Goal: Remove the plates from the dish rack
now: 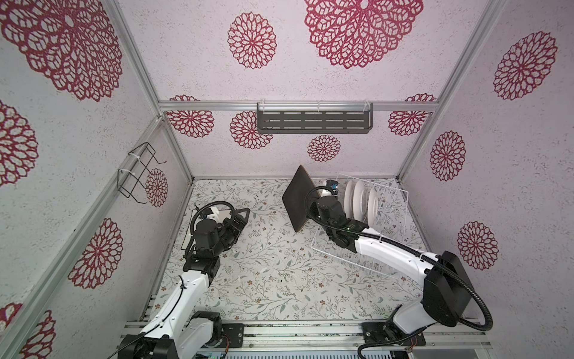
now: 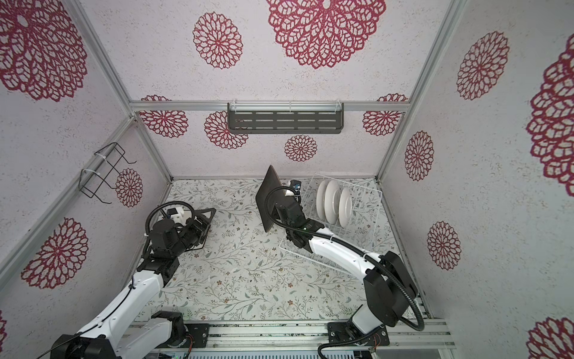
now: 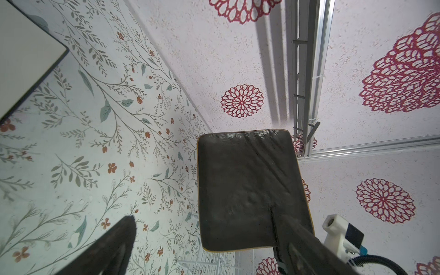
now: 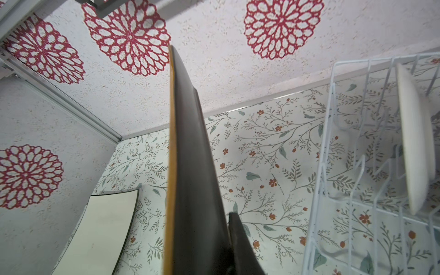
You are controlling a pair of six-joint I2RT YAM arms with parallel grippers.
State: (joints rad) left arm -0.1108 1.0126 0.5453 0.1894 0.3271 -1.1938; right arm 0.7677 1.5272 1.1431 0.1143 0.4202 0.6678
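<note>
While right gripper [image 1: 315, 196] pinches square black plate [image 1: 296, 199] by its edge, plate stands on edge, face toward left arm, out of dish rack [image 1: 400, 192] and just left of it in both top views. Three round white plates [image 1: 360, 199] upright between rack tines, side by side. Left gripper [image 1: 240, 223]: jaws spread wide, nothing held, high up near square white plate [image 3: 23, 59] lying flat on floral table [image 1: 279, 273] near left wall. Contact there: none.
</note>
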